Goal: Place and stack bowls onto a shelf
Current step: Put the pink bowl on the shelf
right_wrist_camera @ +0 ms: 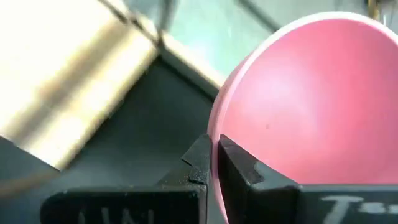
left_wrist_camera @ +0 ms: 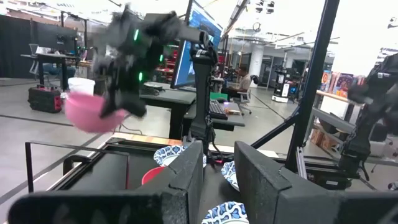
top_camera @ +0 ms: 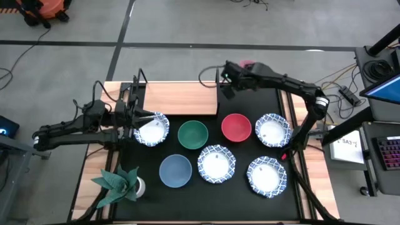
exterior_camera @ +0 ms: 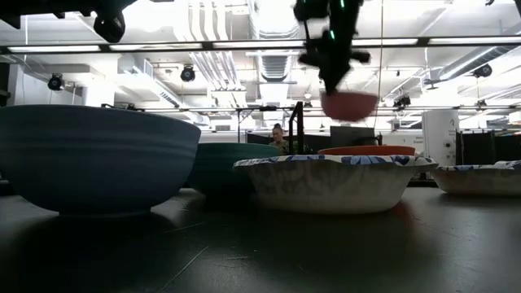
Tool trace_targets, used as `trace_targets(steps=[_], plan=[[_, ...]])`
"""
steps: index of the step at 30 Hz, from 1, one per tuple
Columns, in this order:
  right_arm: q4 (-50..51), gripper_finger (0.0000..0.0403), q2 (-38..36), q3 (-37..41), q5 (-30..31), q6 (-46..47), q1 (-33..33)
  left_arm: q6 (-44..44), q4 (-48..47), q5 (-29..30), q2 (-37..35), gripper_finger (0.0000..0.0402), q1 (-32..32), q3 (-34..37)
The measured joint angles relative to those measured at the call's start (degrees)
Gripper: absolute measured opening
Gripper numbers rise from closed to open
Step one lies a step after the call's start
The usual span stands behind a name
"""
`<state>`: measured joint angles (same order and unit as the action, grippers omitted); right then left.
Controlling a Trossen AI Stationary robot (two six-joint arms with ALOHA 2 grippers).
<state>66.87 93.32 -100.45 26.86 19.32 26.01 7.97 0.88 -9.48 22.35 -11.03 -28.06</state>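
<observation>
Pink bowl [right_wrist_camera: 311, 93] pinched by rim between right gripper [right_wrist_camera: 214, 158] jaws, held aloft beside shelf [top_camera: 180, 99], probably for placing. Left gripper [left_wrist_camera: 217, 171] parked narrowly apart, nothing held.

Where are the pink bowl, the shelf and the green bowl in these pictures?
pink bowl [right_wrist_camera: 311, 99], right wrist view, on its inner surface, rim pinched by the right gripper's fingers.
shelf [top_camera: 181, 99], high view, on the bare wooden board.
green bowl [top_camera: 192, 134], high view, on its inside centre.
</observation>
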Motion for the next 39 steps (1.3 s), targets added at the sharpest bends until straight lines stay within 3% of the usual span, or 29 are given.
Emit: trace_targets(steps=[11, 14, 21, 29, 35, 39], plan=[[-7.1, 0.0012, 6.2, -20.3, -3.1, -21.2, -11.1, 0.0, 0.0, 0.0, 0.0, 0.0075, 0.0, -0.1], [-7.6, 0.0012, 9.5, -24.2, -8.3, -24.8, -13.5, 0.0, 0.0, 0.0, 0.0, 0.0075, 0.0, -0.1], [-5.3, 0.0011, 19.3, -33.7, -27.2, -29.5, -14.9, 0.0, 0.0, 0.0, 0.0, 0.0075, 0.0, -0.1], [-4.0, 0.0011, 26.7, -34.2, -26.0, -32.5, -12.5, 0.2, -0.1, 0.0, -0.2, 0.0075, 0.0, -0.1], [-4.0, 0.0011, 31.9, -34.2, -17.8, -33.6, -10.1, 0.2, -0.2, 0.0, -0.4, 0.0075, 0.0, -0.1], [-4.2, 0.0011, 34.2, -34.2, -17.2, -35.0, -9.1, 0.2, -0.2, 0.0, -0.6, 0.0075, 0.0, -0.1]])
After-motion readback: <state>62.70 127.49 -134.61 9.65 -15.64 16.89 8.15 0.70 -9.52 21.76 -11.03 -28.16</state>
